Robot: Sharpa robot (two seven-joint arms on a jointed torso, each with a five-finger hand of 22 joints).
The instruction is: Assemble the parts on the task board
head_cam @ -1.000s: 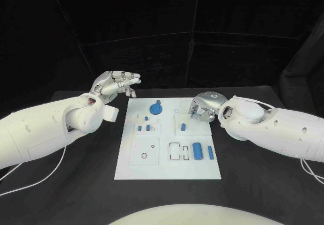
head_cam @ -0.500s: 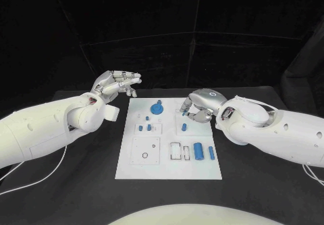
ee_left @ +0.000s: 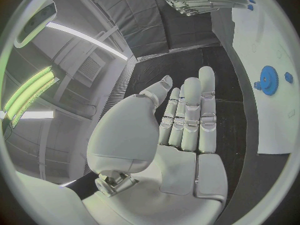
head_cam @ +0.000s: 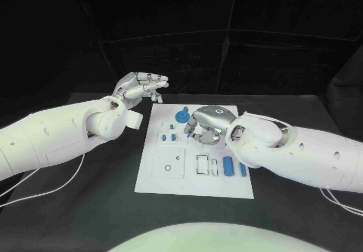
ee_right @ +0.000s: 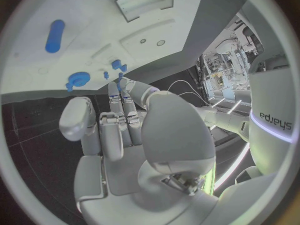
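Hovering over the middle of the task board (head_cam: 193, 184), the right hand (head_cam: 205, 125) hangs knuckles-up with its fingers curled downward toward the board's small blue pegs (head_cam: 174, 137); whether a part sits between the fingertips cannot be told. In the right wrist view two fingers (ee_right: 122, 117) curl up off the palm, while the other two reach out to meet the thumb's tip.

Left hand (head_cam: 140, 87): raised off the table, beyond the board's far left corner, fingers bent in toward the thumb with nothing in them. In the left wrist view the fingers (ee_left: 190, 112) lie side by side, close together and nearly straight.

Task board: white plate lying flat on the black table (head_cam: 91, 194), between the two arms.

Parts, placed by the board:
- blue gear (head_cam: 181, 116), far end, just beside the right hand.
- small blue pegs, middle left, standing near the right hand's fingertips.
- blue cylinder (head_cam: 229, 166), near right part, lying flat.
- slimmer blue pin (head_cam: 243, 169), just beside the cylinder, nearer the board's right edge.
- two outlined rectangular recesses (head_cam: 203, 164), just left of the cylinder.
- square white panel (head_cam: 170, 162) with small holes, near left part.
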